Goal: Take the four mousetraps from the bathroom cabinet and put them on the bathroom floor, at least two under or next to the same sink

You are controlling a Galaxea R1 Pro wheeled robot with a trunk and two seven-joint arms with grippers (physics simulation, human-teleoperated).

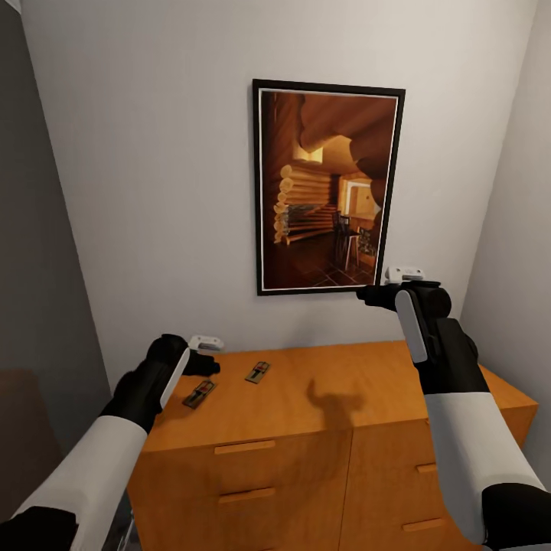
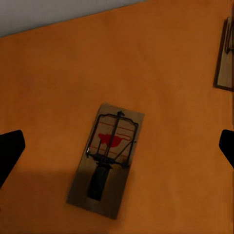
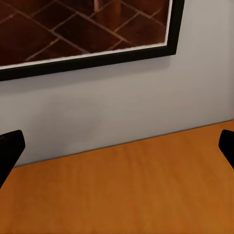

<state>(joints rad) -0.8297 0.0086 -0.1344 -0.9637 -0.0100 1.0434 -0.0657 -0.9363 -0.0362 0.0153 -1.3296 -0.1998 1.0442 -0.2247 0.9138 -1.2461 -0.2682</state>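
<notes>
Left pincer (image 1: pixel 205 356): I'm hovering it over the left end of the cabinet top, jaws spread wide apart and holding nothing; in my left wrist view the two dark fingertips (image 2: pixel 10 152) are sitting at opposite edges with a trap lying between them, untouched.
Near mousetrap (image 2: pixel 107 160): it's lying flat on the cabinet top (image 1: pixel 360 386), wire bar and red mark facing up, just beside my left wrist in the head view (image 1: pixel 200 393).
Second mousetrap (image 1: pixel 258 372): it's resting flat a little further along the top, near the first but apart from it; its edge is peeking in at the side of the left wrist view (image 2: pixel 225 56).
Right pincer (image 1: pixel 376 296): I'm holding it up high, in front of the lower corner of the framed picture (image 1: pixel 327 186), fingers parted and empty, pointing toward the grey wall (image 3: pixel 146 97).
Cabinet fronts: drawer faces with slot handles (image 1: pixel 245 446) are showing below the top.
In the way: nothing is lying between my left fingers and the near trap.
</notes>
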